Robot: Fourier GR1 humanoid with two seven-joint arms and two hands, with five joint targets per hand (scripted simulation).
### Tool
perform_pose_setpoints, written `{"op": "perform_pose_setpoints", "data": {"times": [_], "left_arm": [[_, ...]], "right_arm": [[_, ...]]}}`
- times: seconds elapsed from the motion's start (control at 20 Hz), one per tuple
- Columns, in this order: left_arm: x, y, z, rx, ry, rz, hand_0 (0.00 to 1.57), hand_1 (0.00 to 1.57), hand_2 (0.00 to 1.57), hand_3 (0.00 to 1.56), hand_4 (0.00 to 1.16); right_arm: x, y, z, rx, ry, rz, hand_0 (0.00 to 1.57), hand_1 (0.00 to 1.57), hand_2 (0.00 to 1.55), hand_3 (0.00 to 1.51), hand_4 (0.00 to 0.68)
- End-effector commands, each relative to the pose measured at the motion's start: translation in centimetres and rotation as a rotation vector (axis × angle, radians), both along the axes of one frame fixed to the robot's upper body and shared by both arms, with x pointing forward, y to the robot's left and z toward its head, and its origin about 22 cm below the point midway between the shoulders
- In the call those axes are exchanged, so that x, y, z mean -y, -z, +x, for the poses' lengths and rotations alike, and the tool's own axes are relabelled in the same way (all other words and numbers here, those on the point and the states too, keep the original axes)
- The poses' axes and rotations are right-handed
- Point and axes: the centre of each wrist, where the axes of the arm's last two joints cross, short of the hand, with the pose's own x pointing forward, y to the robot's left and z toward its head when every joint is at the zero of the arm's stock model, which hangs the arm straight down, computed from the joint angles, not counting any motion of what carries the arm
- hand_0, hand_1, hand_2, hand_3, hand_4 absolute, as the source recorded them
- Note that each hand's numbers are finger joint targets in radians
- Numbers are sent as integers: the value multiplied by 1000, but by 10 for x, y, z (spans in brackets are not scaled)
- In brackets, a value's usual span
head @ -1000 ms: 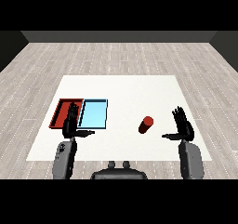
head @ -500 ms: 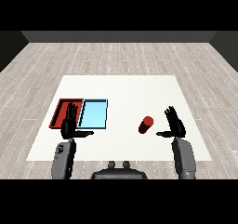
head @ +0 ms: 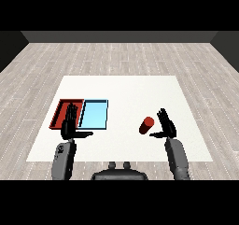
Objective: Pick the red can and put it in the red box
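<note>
Right hand (head: 166, 126) first: fingers straight and spread, thumb stuck out toward the can, palm facing inward, nothing held; the red can (head: 146, 125) sits just beside the thumb tip on the inner side, standing upright on the white table (head: 130, 86), and I cannot tell whether thumb and can are touching or a sliver apart; no finger is curled round it, so this is the approach, the reach before the grasp, not the grasp itself.

Across to the left hand (head: 70, 125): fingers straight and upright too, thumb pointing inward, holding nothing; it hangs over the near edge of the trays, fingertips overlapping the red tray (head: 61, 112), to the outer side of the seam with the light blue tray (head: 95, 113); the red tray lies beyond those fingers, the blue one beyond and to the inner side.

So where are we; early, I'd say: the can is on the table, well apart from the red tray, with the blue tray between them; nothing lifted, nothing delivered.

What the next move calls for, by my reading: the right hand has to slide inward so the can sits between thumb and fingers, then curl round it; after that comes a long carry across the table, past the blue tray, to drop into the red one.
</note>
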Motion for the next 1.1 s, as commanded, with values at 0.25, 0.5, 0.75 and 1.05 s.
{"op": "perform_pose_setpoints", "data": {"times": [0.25, 0.5, 0.75, 1.05], "left_arm": [[15, -9, 2, 8, -3, -12, 0, 0, 0, 0, 0], [19, -5, 1, -18, -9, 0, 0, 0, 0, 0, 0], [10, -8, -4, 7, -10, 22, 0, 0, 0, 0, 0], [20, -23, 3, 12, -35, 23, 0, 0, 0, 0, 0]], "right_arm": [[-26, 17, 17, -35, -7, 20, 0, 0, 0, 0, 0], [-27, 22, 4, -33, -24, 17, 0, 0, 0, 0, 0], [-52, 13, 22, -56, -26, 35, 0, 0, 0, 0, 0], [-34, 20, 33, -71, -83, 68, 0, 0, 0, 0, 0]]}}
